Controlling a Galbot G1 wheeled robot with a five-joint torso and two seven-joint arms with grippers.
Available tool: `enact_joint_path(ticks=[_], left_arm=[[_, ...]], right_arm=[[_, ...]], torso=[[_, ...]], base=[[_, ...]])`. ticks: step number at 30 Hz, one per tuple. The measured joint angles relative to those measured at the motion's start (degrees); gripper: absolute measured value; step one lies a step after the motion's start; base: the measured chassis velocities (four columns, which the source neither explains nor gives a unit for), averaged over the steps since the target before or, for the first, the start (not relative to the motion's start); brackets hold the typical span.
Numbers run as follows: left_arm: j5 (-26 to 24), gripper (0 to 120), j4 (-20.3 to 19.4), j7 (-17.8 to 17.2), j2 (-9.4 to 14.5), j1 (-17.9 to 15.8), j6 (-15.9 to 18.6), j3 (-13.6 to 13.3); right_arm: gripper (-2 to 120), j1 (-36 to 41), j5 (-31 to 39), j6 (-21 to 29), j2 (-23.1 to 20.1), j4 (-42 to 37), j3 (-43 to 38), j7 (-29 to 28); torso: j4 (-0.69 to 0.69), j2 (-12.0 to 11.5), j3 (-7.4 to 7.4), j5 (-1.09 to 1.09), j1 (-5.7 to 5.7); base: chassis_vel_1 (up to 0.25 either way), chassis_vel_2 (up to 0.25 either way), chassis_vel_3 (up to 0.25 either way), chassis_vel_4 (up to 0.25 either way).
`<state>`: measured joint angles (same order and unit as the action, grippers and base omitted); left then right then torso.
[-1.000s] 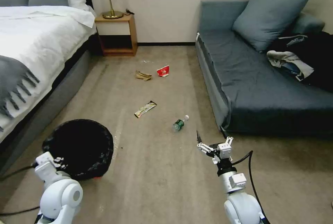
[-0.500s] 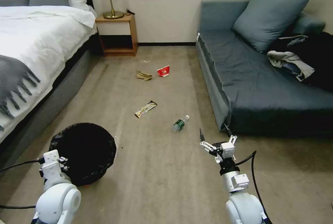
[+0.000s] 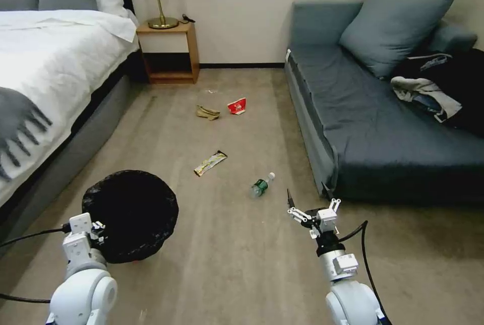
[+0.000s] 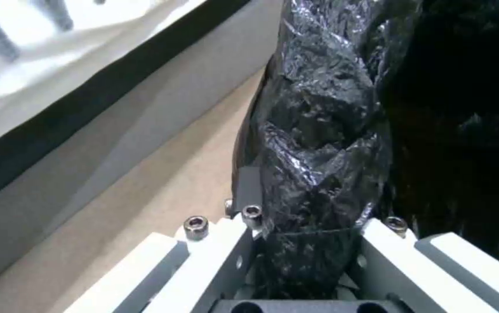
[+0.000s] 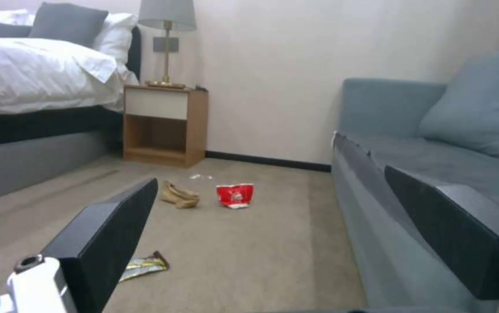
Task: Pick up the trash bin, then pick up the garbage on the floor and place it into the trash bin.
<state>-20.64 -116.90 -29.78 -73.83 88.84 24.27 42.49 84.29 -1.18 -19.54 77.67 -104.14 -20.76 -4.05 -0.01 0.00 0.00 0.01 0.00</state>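
Now my left hand (image 4: 304, 243) grips the bin (image 3: 132, 214) rim at seven o'clock; my right hand (image 3: 308, 204) hangs open, bottle (image 3: 261, 185) at eleven.

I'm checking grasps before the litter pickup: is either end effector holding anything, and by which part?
The left end effector grips the bin by its bag-covered rim. The right end effector is open, holding nothing.
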Motion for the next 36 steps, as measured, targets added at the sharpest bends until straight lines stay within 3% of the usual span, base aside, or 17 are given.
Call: enact_joint_path(ticks=[22, 36], left_arm=[[-0.7, 2, 2.4, -0.3, 0.8, -1.6, -1.3, 0.7], [-0.9, 2, 2.7, -0.5, 0.7, -1.4, -2.8, 1.2]], right_arm=[[100, -4.1, 2.2, 1.5, -1.7, 4.8, 2.5, 0.5], [100, -5.9, 3.3, 3.0, -3.6, 6.1, 6.7, 0.1]], torso=[[0.01, 0.0, 0.00, -0.01, 0.00], [0.00, 0.0, 0.01, -0.01, 0.01]], base=[[-0.121, 0.125, 0.127, -0.124], [-0.218, 0.229, 0.221, -0.224]])
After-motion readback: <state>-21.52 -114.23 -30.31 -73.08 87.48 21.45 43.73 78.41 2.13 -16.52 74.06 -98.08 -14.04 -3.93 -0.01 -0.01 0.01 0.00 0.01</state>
